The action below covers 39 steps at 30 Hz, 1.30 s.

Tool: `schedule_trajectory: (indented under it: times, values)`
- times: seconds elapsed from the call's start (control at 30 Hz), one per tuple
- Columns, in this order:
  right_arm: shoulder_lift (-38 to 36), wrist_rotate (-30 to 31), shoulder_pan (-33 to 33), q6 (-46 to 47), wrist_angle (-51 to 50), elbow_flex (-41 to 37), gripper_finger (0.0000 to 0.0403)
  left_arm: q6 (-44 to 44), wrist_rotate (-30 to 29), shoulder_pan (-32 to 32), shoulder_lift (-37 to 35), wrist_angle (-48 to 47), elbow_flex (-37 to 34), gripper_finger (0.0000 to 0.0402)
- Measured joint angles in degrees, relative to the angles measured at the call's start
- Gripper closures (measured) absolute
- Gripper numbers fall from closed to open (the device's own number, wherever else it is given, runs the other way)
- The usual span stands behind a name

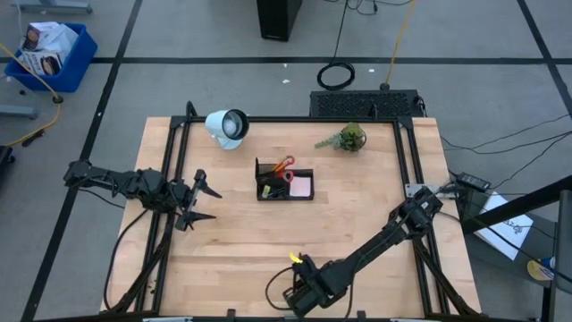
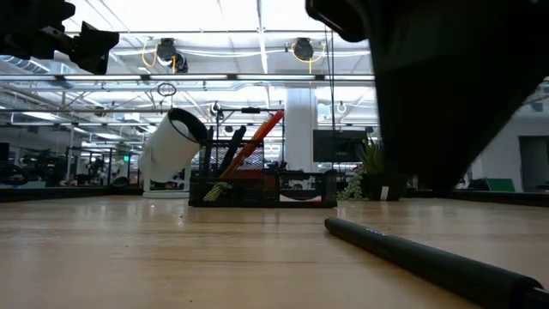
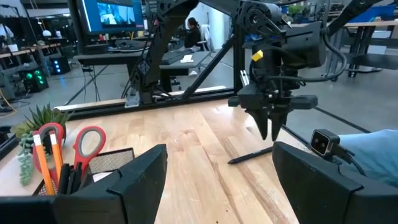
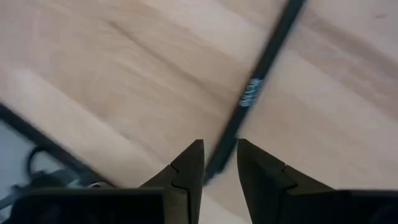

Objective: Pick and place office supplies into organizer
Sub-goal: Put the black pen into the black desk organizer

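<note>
A black pen (image 4: 255, 87) lies flat on the wooden table near its near edge, also seen in the low view (image 2: 429, 253) and the left wrist view (image 3: 249, 155). My right gripper (image 4: 219, 152) (image 1: 299, 282) hovers over one end of the pen, pointing down. Its fingers are narrowly open and stand on either side of that end without touching it. The black organizer (image 1: 284, 183) sits mid-table, holding the red-handled scissors (image 3: 87, 143), orange pencils (image 3: 45, 155) and the pink sticky-note pad (image 1: 301, 185). My left gripper (image 1: 201, 201) waits open at the table's left.
A white round lamp (image 1: 228, 125) and a small green plant (image 1: 349, 137) stand near the far edge. A black mesh panel (image 1: 366, 103) lies beyond the far edge. Bare wood stretches between the pen and the organizer (image 2: 262, 184).
</note>
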Motion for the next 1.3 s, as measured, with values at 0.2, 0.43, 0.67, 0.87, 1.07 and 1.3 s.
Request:
schedule_trajectory:
  times: [0.2,0.43,0.67,0.87,1.07,1.3]
  values:
    - [0.0,-1.4,-0.9,-0.3,2.8,0.0,0.0316,0.0,0.0,0.0,0.2,0.2,-0.2,0.0107]
    - [1.2,-3.1,-0.6,1.2,0.5,-0.1,0.0316,0.0,0.0,0.0,0.2,6.4,-5.1,0.0107]
    - [2.4,-3.6,-1.1,-0.2,0.9,0.0,0.0316,-0.3,0.0,0.0,0.2,9.3,-6.0,0.0107]
    - [4.5,-5.8,-1.4,-2.4,1.5,0.1,0.0316,-0.8,0.0,0.0,0.2,9.3,-6.0,0.0107]
    - [5.2,-7.0,-1.8,-4.3,-1.1,0.2,0.0317,-1.1,0.0,0.0,0.3,9.3,-6.0,0.0107]
    - [5.5,-3.6,-1.7,-9.0,-5.0,0.2,0.0354,-1.5,0.0,0.0,0.3,9.2,-6.0,0.0107]
